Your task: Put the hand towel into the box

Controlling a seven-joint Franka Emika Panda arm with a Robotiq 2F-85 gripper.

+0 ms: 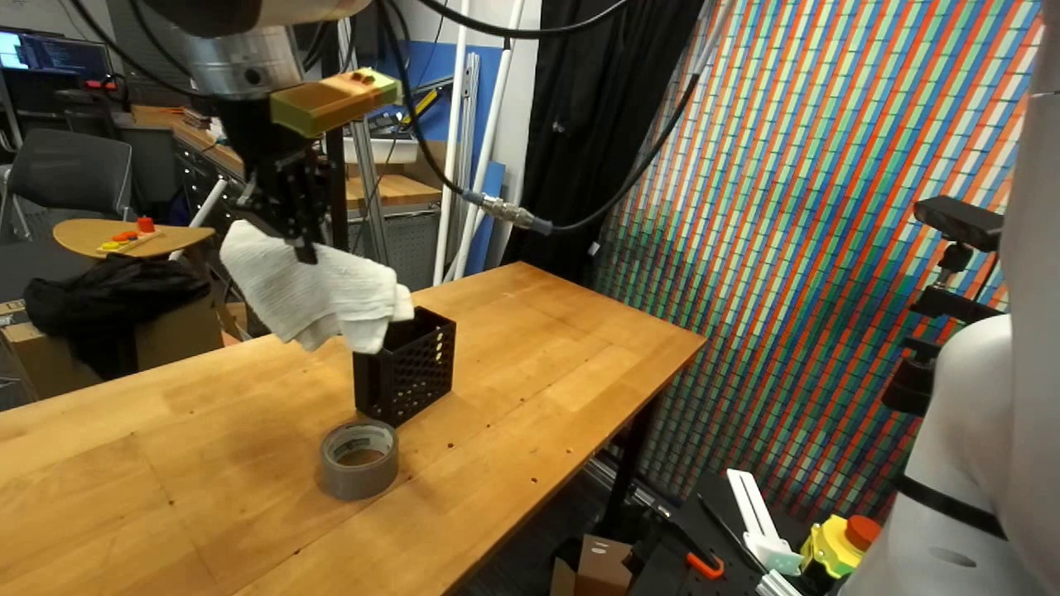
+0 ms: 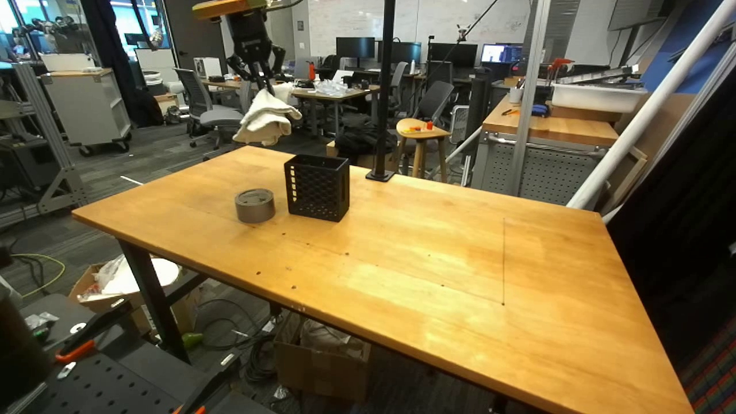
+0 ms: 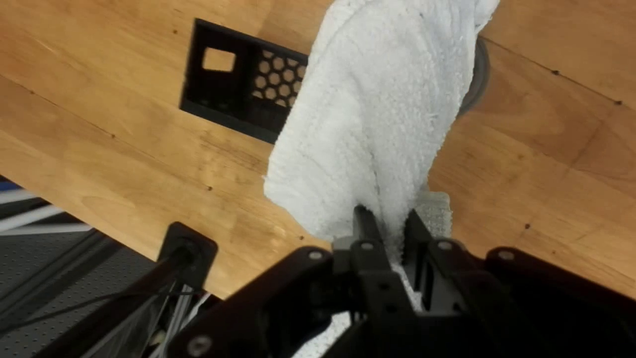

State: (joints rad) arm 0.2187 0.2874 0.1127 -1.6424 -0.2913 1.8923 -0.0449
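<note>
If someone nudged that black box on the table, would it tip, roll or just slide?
The box might tip if pushed high on a broad side, since it stands upright on a narrow base. It is probably light for its size, as holes run through its walls. Rolling seems unlikely, given its flat sides and square corners.

Table (image 2: 414, 259) with box (image 2: 317, 190), post (image 2: 385, 86), probably duct tape (image 2: 255, 208)

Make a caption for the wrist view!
Black robot hand grips a rumpled white cloth towel that partly hides a black rectangular mesh box.
</note>
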